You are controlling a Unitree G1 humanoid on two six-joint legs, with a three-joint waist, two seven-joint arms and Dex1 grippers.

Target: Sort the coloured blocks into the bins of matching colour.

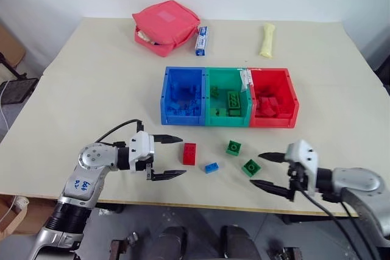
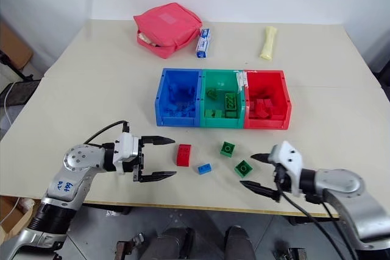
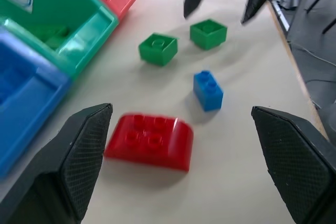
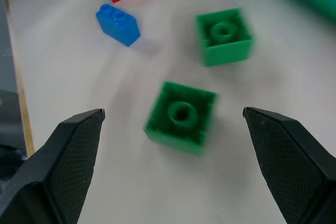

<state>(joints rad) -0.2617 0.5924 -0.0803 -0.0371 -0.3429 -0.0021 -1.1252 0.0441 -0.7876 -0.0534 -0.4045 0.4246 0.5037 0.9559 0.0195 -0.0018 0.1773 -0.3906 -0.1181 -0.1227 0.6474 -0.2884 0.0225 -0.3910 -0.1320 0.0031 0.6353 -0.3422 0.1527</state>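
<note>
Both grippers, left (image 1: 166, 157) and right (image 1: 269, 170), gape wide and empty over glossy studded plastic bricks (image 1: 189, 153) lying before the smooth boxy bins (image 1: 228, 122).

Bright, even indoor light falls from above on a pale table (image 1: 91, 89), with no glare. Shadows are soft and short, sitting close beneath the bins (image 1: 229, 97) and the loose blocks. The head views are sharp except for the blurred right gripper. In the right wrist view the nearest green block (image 4: 181, 116) is smeared by motion blur. In the left wrist view the black fingers (image 3: 79, 150) look crisp.
</note>
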